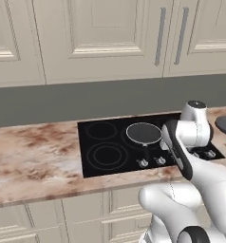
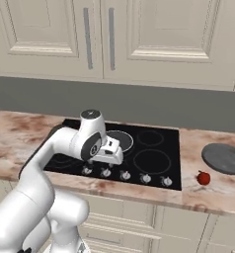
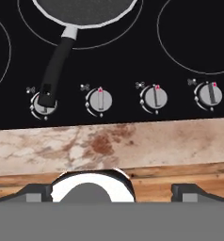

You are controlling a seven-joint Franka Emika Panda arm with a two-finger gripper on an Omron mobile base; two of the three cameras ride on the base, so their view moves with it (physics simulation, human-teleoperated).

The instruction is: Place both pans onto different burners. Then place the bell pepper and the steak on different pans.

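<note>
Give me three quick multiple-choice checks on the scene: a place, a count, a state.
1. Where is the dark pan?
A. on a burner
B. on the counter
C. in the gripper

2. How many knobs does the hand view show?
A. two
B. four
C. six

3. Where is the pepper?
A. inside the grey pan
B. on the cooktop
C. on the counter beside the grey pan

Key: 1 A, it sits inside a burner ring on the cooktop. 2 B, four knobs stand in a row. 3 C, the pepper lies on the marble apart from the pan.
</note>
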